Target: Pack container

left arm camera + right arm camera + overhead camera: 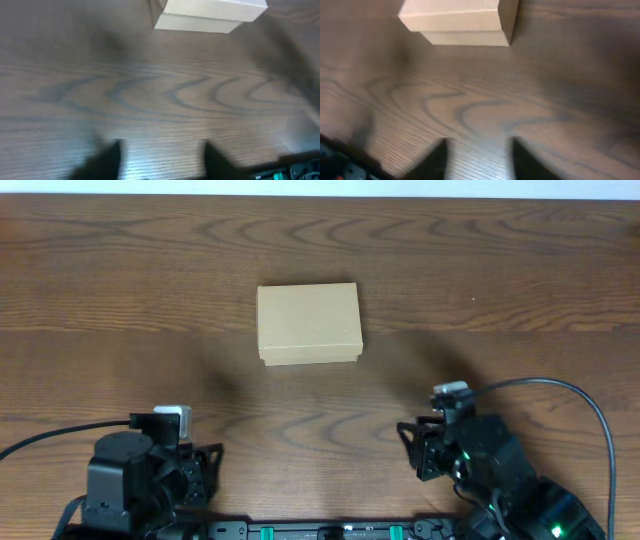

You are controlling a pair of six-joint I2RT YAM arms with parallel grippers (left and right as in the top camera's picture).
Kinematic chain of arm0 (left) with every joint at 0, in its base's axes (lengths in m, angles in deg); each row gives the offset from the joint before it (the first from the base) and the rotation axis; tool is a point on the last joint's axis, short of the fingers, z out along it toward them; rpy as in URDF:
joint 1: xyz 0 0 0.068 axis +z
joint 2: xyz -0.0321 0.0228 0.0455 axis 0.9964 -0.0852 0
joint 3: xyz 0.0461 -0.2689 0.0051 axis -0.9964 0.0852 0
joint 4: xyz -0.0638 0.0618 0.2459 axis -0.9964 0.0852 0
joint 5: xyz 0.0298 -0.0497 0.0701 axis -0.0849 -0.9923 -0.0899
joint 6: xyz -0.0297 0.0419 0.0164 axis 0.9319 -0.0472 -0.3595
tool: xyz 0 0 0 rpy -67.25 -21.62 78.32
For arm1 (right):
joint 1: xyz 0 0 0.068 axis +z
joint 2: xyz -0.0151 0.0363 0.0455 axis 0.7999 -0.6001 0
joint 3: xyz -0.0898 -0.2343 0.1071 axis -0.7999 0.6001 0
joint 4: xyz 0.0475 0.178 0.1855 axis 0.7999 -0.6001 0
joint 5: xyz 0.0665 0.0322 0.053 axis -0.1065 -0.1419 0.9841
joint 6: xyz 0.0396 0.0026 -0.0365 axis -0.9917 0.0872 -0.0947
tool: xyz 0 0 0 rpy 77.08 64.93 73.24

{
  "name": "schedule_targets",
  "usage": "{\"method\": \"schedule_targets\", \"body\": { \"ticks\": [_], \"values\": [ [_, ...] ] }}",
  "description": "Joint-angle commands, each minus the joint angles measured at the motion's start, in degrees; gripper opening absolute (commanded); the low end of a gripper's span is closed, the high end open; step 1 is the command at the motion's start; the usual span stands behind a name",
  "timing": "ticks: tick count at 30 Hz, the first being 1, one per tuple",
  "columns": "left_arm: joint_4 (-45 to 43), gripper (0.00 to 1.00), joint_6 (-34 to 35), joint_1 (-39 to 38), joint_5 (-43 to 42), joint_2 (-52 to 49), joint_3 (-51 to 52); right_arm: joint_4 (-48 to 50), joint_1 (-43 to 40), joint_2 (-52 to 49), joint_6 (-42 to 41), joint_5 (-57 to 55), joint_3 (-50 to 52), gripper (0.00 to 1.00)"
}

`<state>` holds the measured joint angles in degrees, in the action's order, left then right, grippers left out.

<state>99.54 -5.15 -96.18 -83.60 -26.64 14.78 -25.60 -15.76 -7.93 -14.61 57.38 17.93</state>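
Observation:
The container (308,323) is a small tan cardboard box standing shut in the middle of the wooden table. It also shows at the top of the left wrist view (210,15) and the right wrist view (457,22). My left gripper (195,460) sits near the front left edge, well short of the box; its fingers (162,157) are apart with only bare wood between them. My right gripper (420,448) sits near the front right, also far from the box; its fingers (479,157) are apart and empty. No pens are in view.
The brown wood-grain table (500,290) stretches around the box. A black cable (580,395) loops over the right arm, and another cable (60,432) runs to the left arm. The arm bases fill the front edge.

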Motion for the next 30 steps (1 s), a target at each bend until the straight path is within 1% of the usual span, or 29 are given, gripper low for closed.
{"method": "schedule_targets", "body": {
  "ticks": [1,3,4,6,25,28,30],
  "values": [
    [-0.3,0.95,5.1,0.2,-0.3,0.0,0.4,0.1,0.6,0.8,-6.3,-0.7,1.2,0.99],
    [-0.3,0.95,7.0,0.2,-0.2,0.0,0.4,-0.4,0.6,0.7,-6.5,0.7,1.4,0.99],
    [-0.3,0.95,6.9,0.2,0.0,0.0,0.4,-0.7,0.6,0.7,-7.1,3.2,1.5,0.99],
    [-0.3,0.95,6.9,0.2,0.0,0.0,0.4,-0.7,0.6,0.6,-7.2,4.7,1.5,0.99],
    [-0.3,0.95,6.9,-0.3,0.0,1.0,0.4,-1.0,0.6,0.5,-7.2,4.7,1.5,0.99],
    [-0.3,0.95,6.5,-0.4,3.5,2.4,0.4,-1.0,0.6,0.5,-7.2,4.7,1.5,0.99],
    [-1.8,0.95,6.5,-0.6,3.4,2.9,0.7,-1.0,0.6,0.5,-7.2,4.7,1.5,0.99]
  ]
}}
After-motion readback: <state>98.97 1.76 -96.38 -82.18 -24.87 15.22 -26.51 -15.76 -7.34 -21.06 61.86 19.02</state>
